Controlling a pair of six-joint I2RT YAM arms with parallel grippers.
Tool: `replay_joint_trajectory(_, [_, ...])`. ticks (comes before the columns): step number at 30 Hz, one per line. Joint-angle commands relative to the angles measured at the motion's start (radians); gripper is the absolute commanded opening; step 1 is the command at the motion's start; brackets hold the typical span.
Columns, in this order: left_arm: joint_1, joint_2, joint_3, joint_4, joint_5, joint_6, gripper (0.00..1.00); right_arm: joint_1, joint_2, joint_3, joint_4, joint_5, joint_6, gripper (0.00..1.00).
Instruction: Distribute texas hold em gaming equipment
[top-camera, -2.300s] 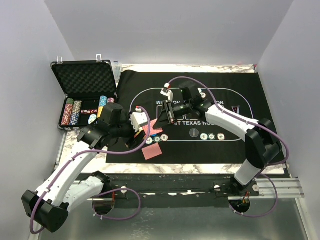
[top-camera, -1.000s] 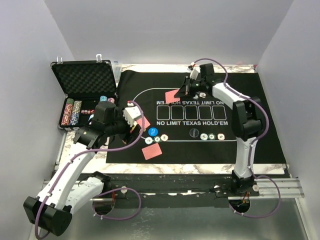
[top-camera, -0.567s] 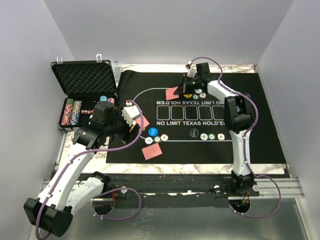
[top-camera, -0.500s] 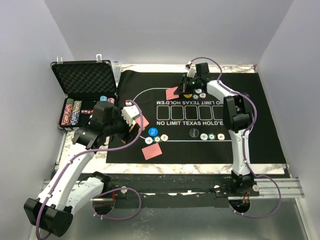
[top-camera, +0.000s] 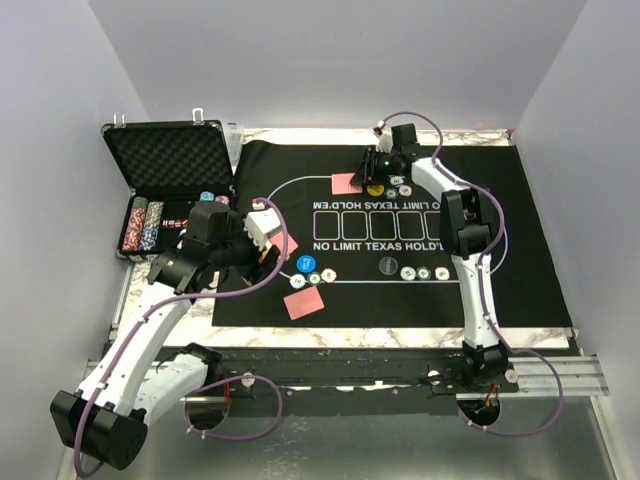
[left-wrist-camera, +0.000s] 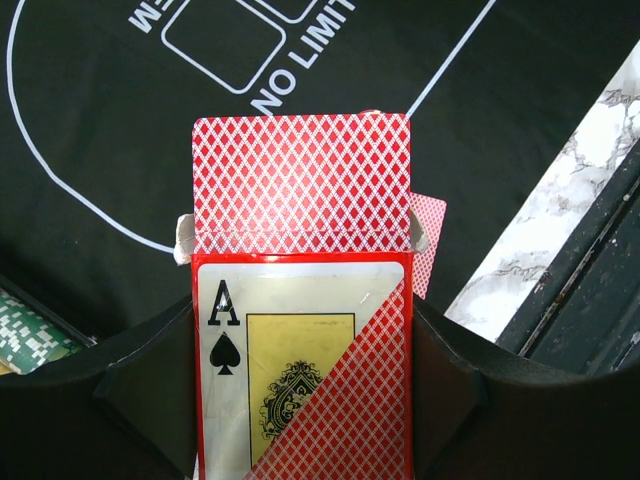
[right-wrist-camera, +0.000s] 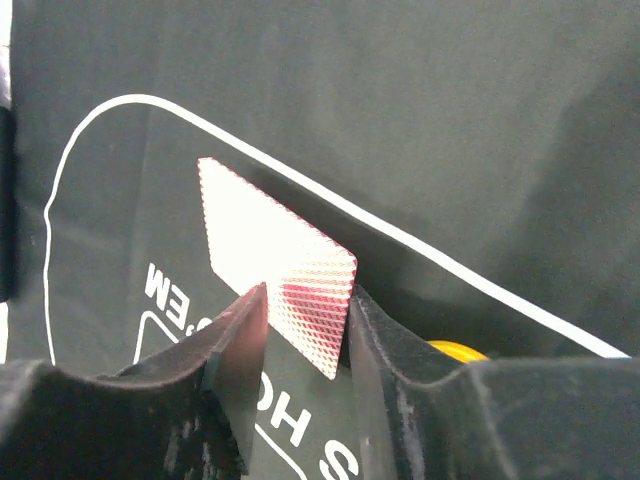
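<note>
Left pincer (left-wrist-camera: 300, 385) closed on the sides of the red-orange card box (left-wrist-camera: 300, 190). Flap up, ace of spades on the front, box held over the near-left part of the black mat (top-camera: 520, 250). Right pincer (right-wrist-camera: 305, 320) at the mat's far side, jaws part open. A red-backed card (right-wrist-camera: 265, 230) lies face down with one corner between the fingers, not clamped. Yellow disc (right-wrist-camera: 455, 350) just beside. Second card (top-camera: 305, 303) near the mat's front edge, blue disc (top-camera: 306, 264) just beyond it.
</note>
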Motion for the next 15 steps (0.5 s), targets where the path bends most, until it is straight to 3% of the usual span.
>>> replay_joint_trajectory(1, [0.005, 0.008, 0.009, 0.038, 0.029, -0.006, 0.0, -0.006, 0.037, 0.065, -0.04, 0.066, -0.032, 0.48])
replay_joint_trajectory(7, [0.005, 0.019, 0.009, 0.045, 0.029, -0.006, 0.0, -0.005, 0.02, 0.111, -0.074, 0.099, -0.046, 0.61])
replay_joint_trajectory(11, [0.005, 0.027, 0.007, 0.055, 0.029, -0.006, 0.0, -0.009, -0.042, 0.112, -0.081, 0.138, -0.072, 0.89])
replay_joint_trajectory(15, [0.005, 0.039, 0.007, 0.067, 0.029, 0.009, 0.0, -0.013, -0.126, 0.118, -0.125, 0.044, -0.104, 0.93])
